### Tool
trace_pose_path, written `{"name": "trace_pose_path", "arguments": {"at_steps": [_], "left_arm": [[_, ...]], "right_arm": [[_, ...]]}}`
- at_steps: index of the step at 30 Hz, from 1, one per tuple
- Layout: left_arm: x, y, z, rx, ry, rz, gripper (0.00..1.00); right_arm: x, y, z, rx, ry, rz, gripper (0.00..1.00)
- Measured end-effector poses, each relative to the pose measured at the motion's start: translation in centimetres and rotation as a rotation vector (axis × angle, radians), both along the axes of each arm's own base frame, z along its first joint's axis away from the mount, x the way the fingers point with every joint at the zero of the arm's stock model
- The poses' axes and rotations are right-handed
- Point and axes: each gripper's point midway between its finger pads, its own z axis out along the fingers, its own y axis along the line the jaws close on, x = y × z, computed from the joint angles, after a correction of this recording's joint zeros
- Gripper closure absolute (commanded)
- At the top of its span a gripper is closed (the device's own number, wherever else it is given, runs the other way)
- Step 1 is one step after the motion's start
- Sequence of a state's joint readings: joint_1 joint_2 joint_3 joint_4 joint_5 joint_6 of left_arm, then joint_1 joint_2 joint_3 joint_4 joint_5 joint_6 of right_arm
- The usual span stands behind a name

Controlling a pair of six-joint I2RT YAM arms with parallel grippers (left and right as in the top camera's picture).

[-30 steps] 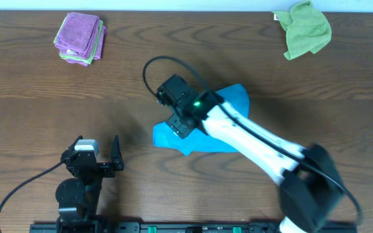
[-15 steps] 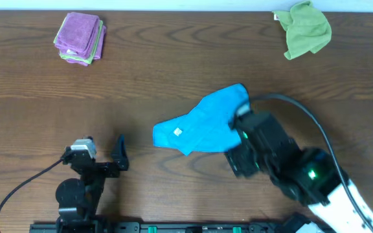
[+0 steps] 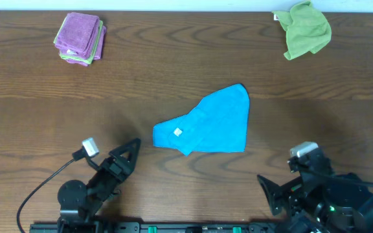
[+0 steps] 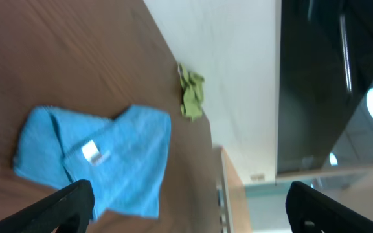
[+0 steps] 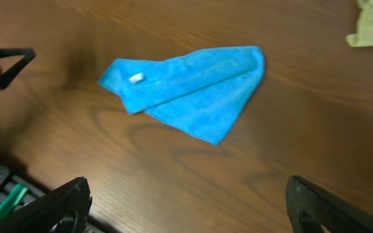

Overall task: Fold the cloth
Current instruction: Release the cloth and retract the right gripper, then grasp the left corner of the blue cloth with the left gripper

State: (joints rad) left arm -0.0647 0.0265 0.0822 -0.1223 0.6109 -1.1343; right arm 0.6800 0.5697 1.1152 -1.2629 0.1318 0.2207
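Left gripper [image 3: 120,167] and right gripper [image 3: 278,193] at front edge, fingers spread, empty. Blue cloth [image 3: 209,123] mid-counter, axis diagonal, nearer left.

The table [image 3: 173,71] is dark, wood-grained, smooth with a faint sheen; the blue cloth [image 3: 215,120] is soft, matt terry with a small white tag [image 3: 177,132]; the purple cloths [image 3: 79,37] at the far-left corner look matt and nappy; the green cloth [image 3: 307,29] at the far-right corner looks fuzzy.
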Motion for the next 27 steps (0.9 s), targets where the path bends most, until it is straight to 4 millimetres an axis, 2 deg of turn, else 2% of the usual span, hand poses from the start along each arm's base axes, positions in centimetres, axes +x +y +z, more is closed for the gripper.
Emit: {"name": "trace_pose_path", "arguments": {"at_steps": [7, 10, 11, 13, 16, 17, 19, 22, 27], "left_arm": [[-0.2, -3.7, -4.4, 0.099, 0.164, -0.12, 0.01], [-0.1, -4.9, -8.0, 0.206, 0.294, -0.167, 0.02], [0.0, -5.0, -8.5, 0.229, 0.321, -0.173, 0.02], [1.2, -5.6, -8.8, 0.276, 0.375, -0.188, 0.02], [3.6, -6.9, -8.2, 0.293, 0.382, -0.207, 0.01], [4.7, -7.8, -8.2, 0.293, 0.381, -0.233, 0.0], [5.7, -8.9, -8.6, 0.293, 0.4, -0.275, 0.0], [6.1, -10.0, -10.0, 0.292, 0.458, -0.326, 0.0], [5.3, -10.7, -11.8, 0.279, 0.537, -0.391, 0.0]], "right_arm": [[1.6, -0.1, 1.3, 0.006, -0.073, -0.051, 0.01], [1.9, -0.2, 1.5, 0.003, -0.084, -0.062, 0.01], [1.9, -0.3, 1.5, 0.001, -0.083, -0.064, 0.01], [1.9, -0.3, 1.5, 0.001, -0.083, -0.069, 0.01], [2.0, -0.5, 1.4, -0.001, -0.082, -0.08, 0.01], [2.1, -0.5, 1.5, 0.0, -0.084, -0.086, 0.01], [2.1, -0.6, 1.4, -0.002, -0.082, -0.092, 0.02], [2.1, -0.7, 1.4, 0.002, -0.08, -0.101, 0.02], [2.1, -0.7, 1.3, 0.004, -0.074, -0.109, 0.02]]}}
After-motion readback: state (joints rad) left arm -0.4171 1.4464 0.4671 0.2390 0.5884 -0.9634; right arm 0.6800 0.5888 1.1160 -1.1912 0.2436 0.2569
